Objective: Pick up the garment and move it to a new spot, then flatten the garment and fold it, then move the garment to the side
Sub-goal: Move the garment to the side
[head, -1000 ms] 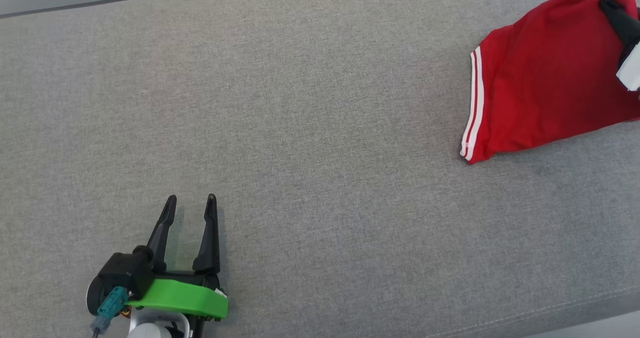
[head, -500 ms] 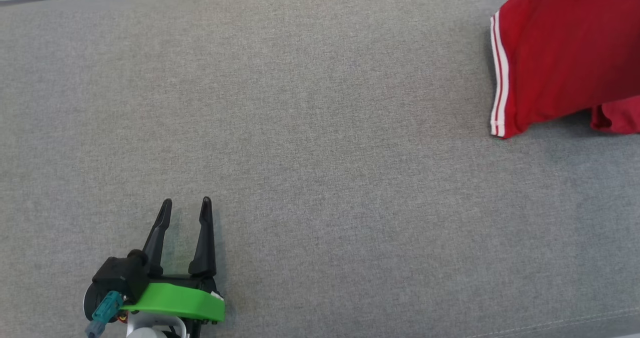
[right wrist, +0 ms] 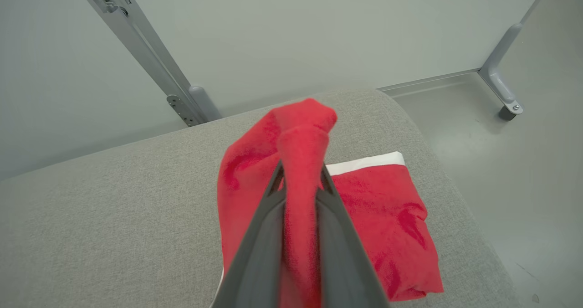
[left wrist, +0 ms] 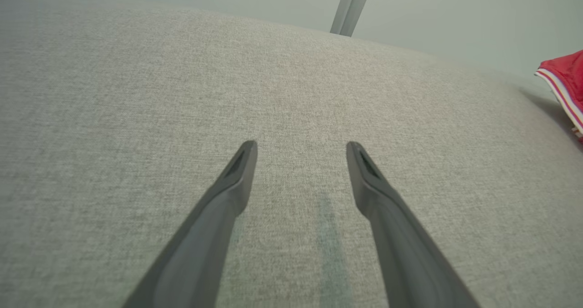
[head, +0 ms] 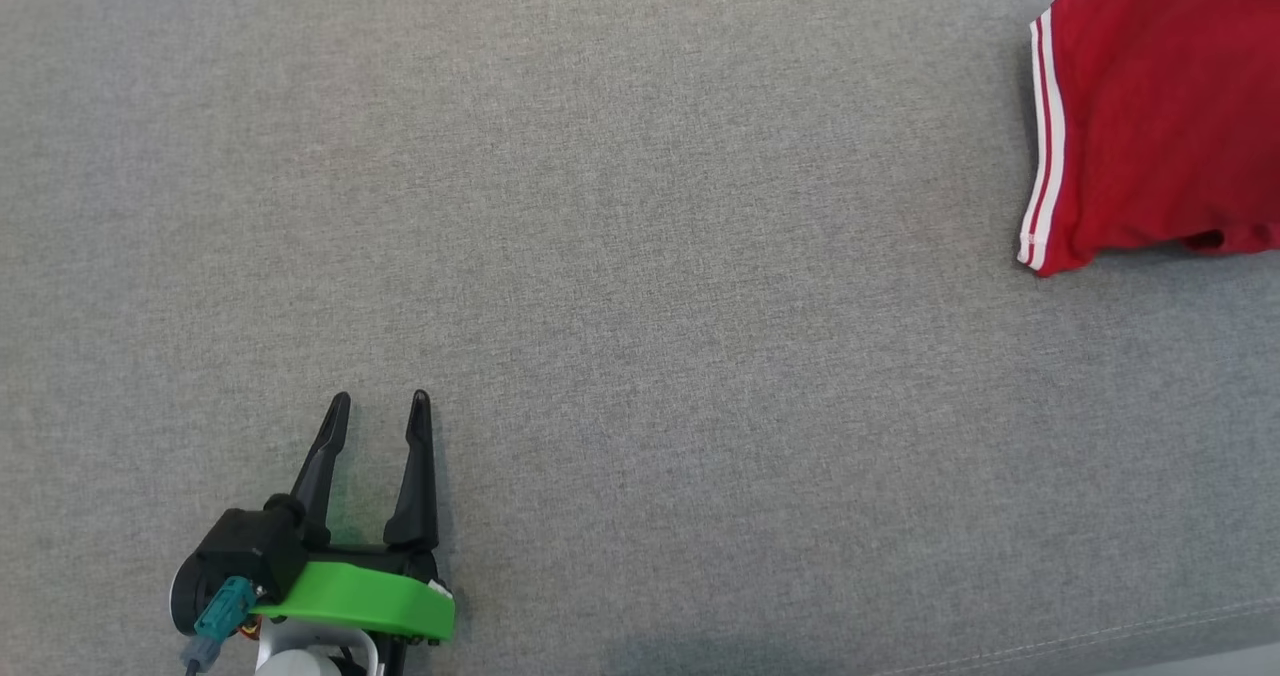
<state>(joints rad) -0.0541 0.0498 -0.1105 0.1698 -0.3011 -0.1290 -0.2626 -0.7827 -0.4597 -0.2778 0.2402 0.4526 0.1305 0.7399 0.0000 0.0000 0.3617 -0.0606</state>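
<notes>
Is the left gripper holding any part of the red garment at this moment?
No, the left gripper stands open over the grey cushion, with the red garment apart from it at the view's right edge.

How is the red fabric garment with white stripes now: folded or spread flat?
Folded: the red fabric garment lies in layers, a bunched part pinched in the shut right gripper.

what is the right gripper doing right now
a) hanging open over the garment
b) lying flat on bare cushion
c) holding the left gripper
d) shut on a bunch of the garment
d: in the right wrist view the right gripper has a bunch of the red garment pinched between its fingers.
</notes>
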